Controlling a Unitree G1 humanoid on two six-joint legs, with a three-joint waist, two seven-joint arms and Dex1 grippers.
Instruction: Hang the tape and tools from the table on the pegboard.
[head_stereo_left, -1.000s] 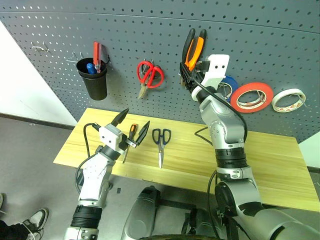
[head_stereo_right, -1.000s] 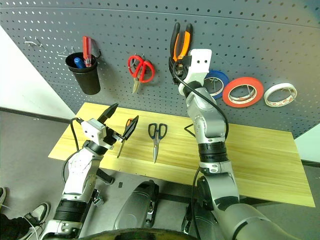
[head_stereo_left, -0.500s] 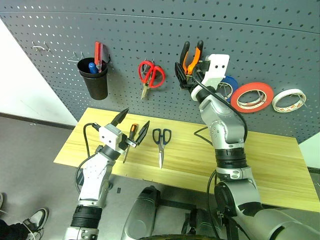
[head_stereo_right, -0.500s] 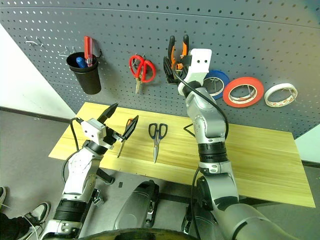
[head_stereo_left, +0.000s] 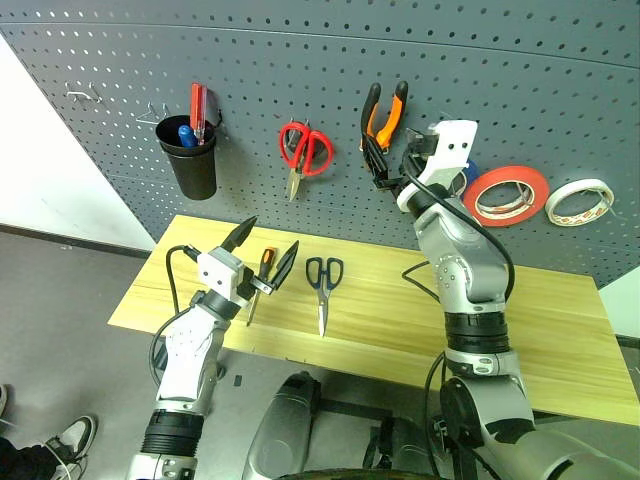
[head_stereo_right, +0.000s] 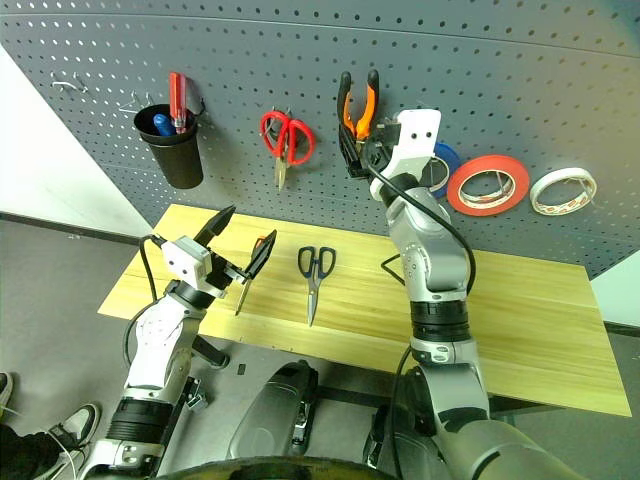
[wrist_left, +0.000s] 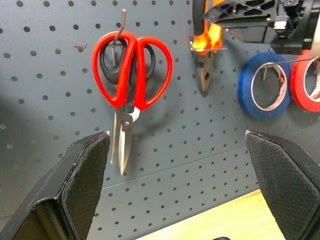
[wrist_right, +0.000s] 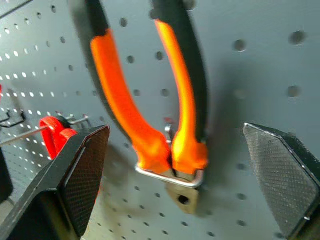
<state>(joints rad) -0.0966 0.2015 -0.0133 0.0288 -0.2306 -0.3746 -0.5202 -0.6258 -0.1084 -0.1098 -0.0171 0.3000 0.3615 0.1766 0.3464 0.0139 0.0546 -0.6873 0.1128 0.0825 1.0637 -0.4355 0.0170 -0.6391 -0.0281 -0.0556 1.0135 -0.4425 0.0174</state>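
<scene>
The right gripper has let go of the pliers and drawn back, fingers spread; they hang on the pegboard (upper centre). The left gripper, lower left, gapes wide over the table; scissors lie mid-frame.

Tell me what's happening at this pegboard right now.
The pliers hang from a wire hook on the pegboard, and the open right gripper sits just beside them, holding nothing. The red-orange tape is also hung. The dark-handled scissors and small screwdriver lie on the table, by the open, empty left gripper.

Silver arms, black cables, white wrists, black two-finger tools.
</scene>
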